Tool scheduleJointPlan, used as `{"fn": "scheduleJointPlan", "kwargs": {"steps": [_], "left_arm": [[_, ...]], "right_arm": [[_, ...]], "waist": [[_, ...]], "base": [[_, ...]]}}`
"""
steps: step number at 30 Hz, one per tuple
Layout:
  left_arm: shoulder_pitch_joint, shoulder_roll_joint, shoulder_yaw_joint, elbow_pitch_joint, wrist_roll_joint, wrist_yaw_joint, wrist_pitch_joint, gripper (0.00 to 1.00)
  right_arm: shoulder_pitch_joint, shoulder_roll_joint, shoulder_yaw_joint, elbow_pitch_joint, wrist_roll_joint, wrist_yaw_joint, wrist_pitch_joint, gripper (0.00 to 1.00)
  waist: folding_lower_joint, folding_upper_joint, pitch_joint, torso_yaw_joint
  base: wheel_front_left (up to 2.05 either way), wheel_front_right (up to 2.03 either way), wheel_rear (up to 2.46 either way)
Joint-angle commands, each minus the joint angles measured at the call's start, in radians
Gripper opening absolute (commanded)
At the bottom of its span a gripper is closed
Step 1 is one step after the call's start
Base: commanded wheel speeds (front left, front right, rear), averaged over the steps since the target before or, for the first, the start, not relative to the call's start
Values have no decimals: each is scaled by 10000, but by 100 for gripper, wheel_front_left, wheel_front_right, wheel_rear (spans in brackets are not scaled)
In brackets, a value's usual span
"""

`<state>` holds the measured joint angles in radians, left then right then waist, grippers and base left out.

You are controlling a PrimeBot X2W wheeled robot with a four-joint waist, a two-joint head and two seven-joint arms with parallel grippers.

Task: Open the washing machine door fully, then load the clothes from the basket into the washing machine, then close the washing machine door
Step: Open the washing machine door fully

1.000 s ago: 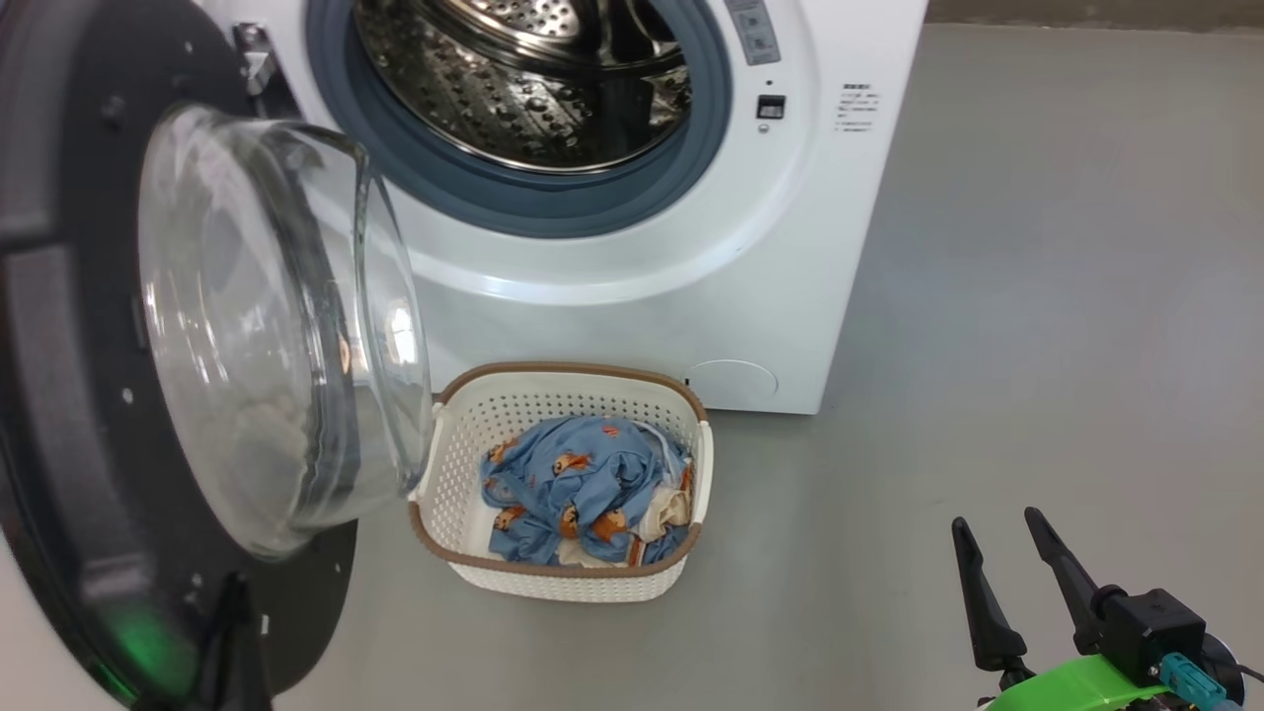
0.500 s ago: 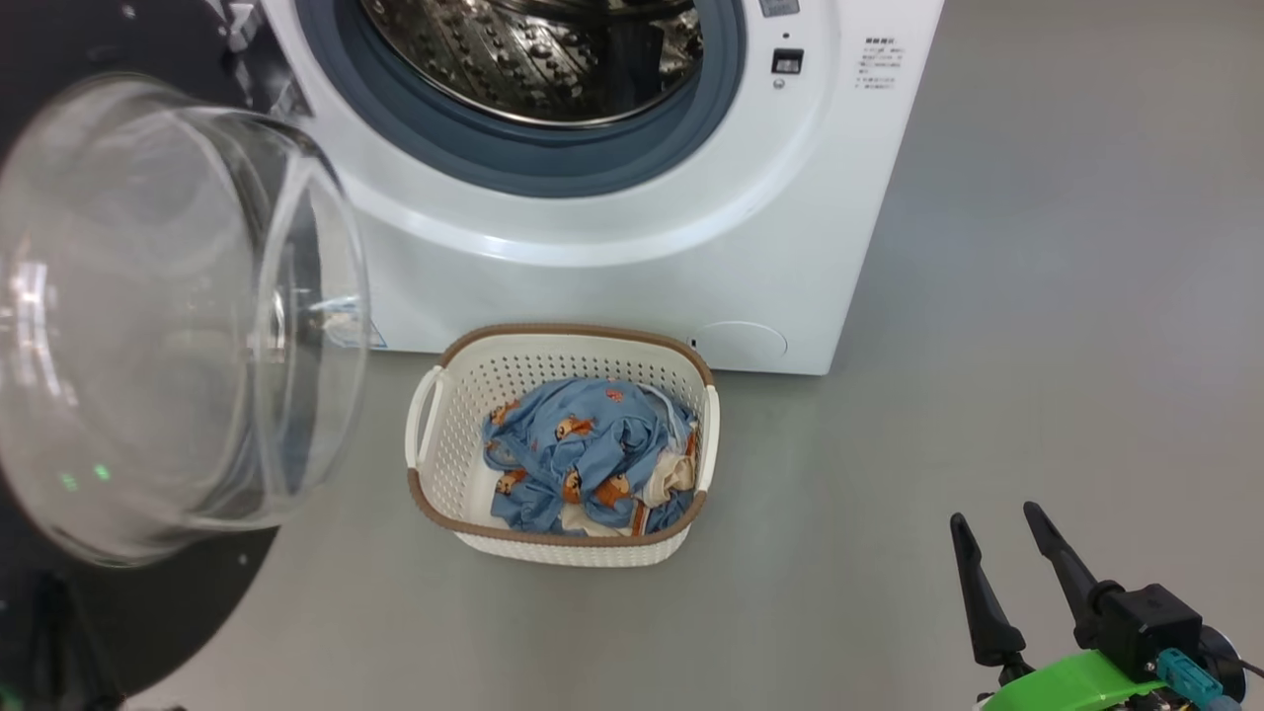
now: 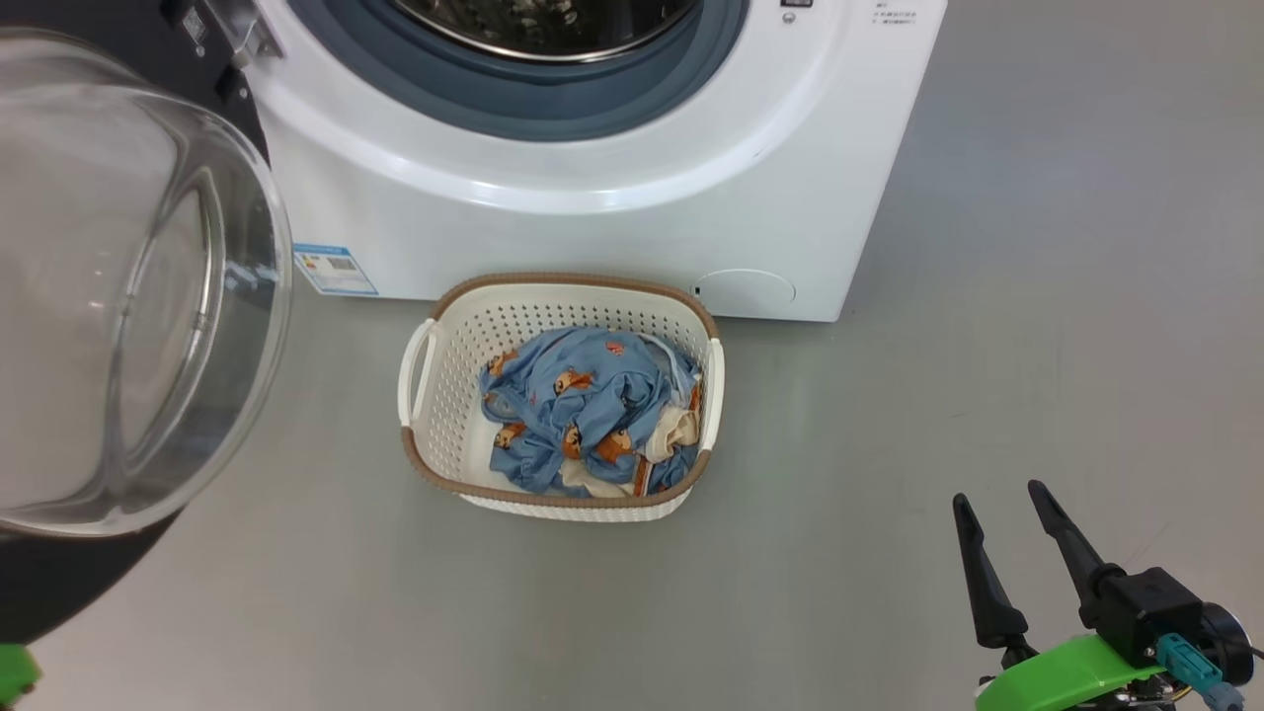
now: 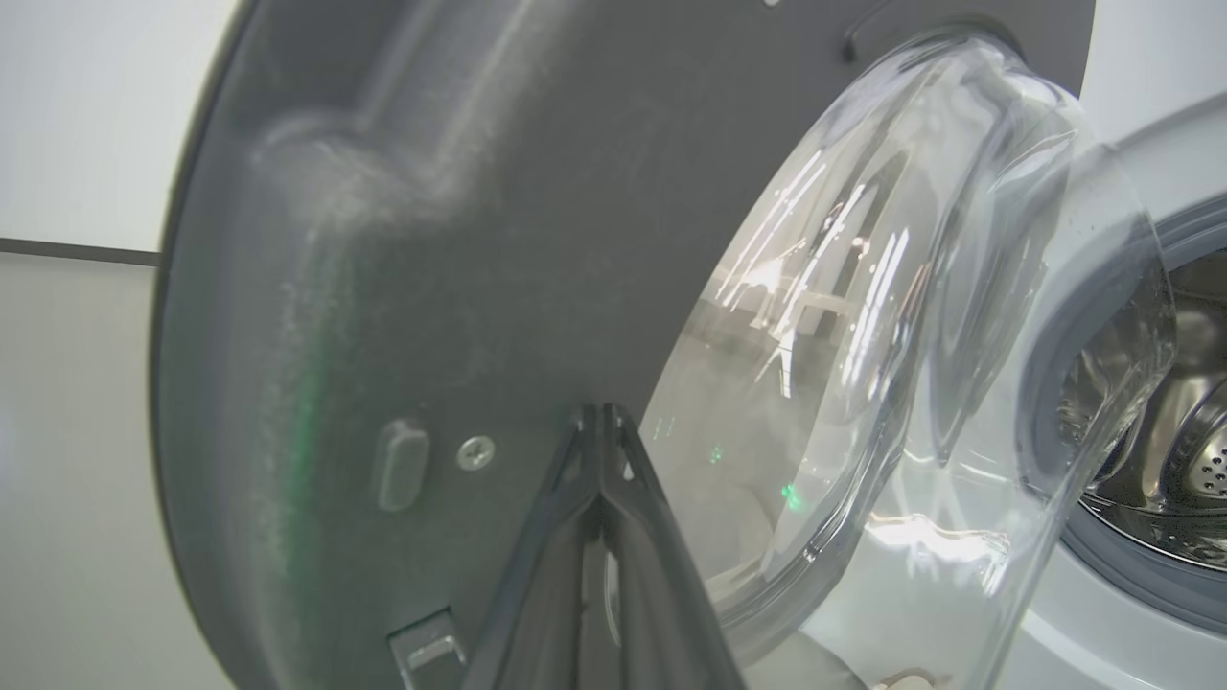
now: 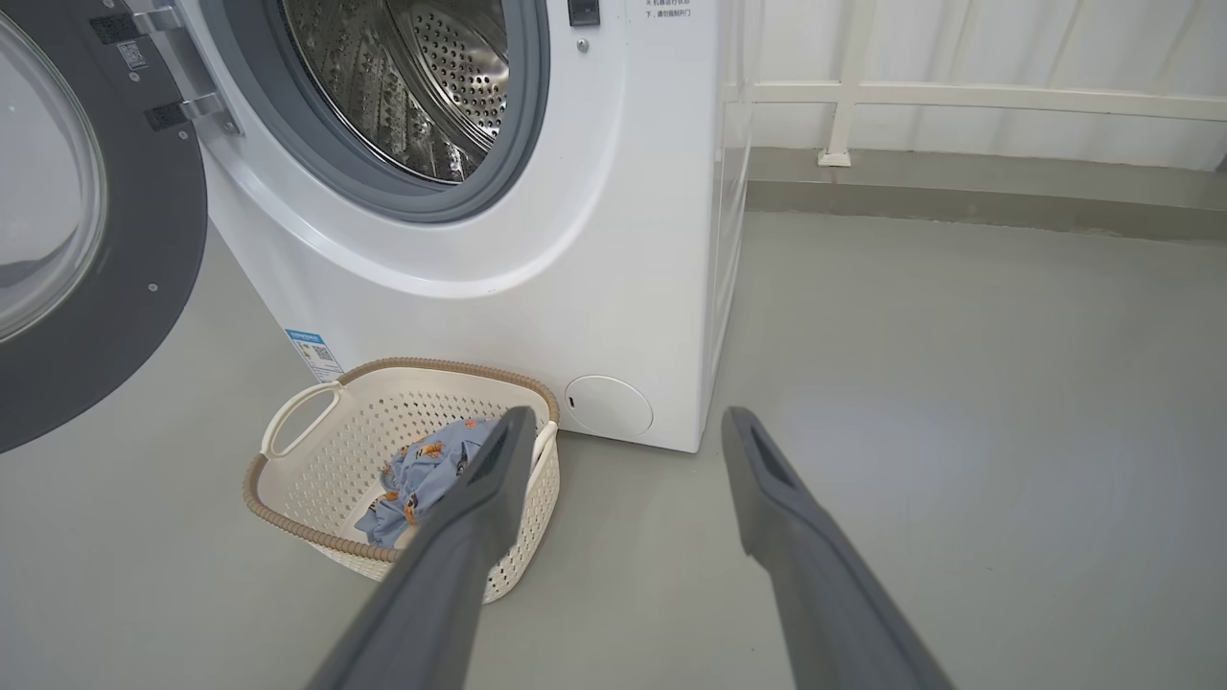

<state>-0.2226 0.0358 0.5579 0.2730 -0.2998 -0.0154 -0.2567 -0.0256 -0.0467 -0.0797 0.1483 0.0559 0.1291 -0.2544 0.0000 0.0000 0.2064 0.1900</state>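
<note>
The white washing machine stands with its door swung out to the left, the bulging glass porthole facing me. In front of it the cream basket sits on the floor and holds the blue bear-print clothes. My left gripper is shut with nothing in it, its tips close against the dark inner face of the door. My right gripper is open and empty over bare floor, well right of the basket. The steel drum is open to view.
A blue energy label and a round white flap mark the washer's lower front. Grey floor stretches free to the right. A white railing runs along the wall behind.
The door has swung further out to the left. The head camera has tipped down, so the washer and basket sit higher in the picture. The right gripper has moved down a little.
</note>
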Motion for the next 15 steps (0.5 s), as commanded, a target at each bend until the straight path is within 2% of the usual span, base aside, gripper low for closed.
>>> {"fn": "scheduleJointPlan", "kwargs": {"steps": [1, 8, 15], "left_arm": [[-422, 618, 574, -32, 117, -94, -51, 0], [-1158, 1143, 1050, 732, 667, -391, -51, 0], [-1562, 1292, 1429, 1038, 1050, -578, -51, 0]], "right_arm": [[-334, -35, 205, -282, -118, 16, -74, 100], [-389, -42, 235, -358, -305, 16, -74, 100], [-446, -71, 240, -308, -311, 16, -74, 100]], "waist": [[0, 0, 146, 51], [0, 0, 392, 58], [0, 0, 437, -8]], "base": [[0, 0, 0], [0, 0, 0], [0, 0, 0]]}}
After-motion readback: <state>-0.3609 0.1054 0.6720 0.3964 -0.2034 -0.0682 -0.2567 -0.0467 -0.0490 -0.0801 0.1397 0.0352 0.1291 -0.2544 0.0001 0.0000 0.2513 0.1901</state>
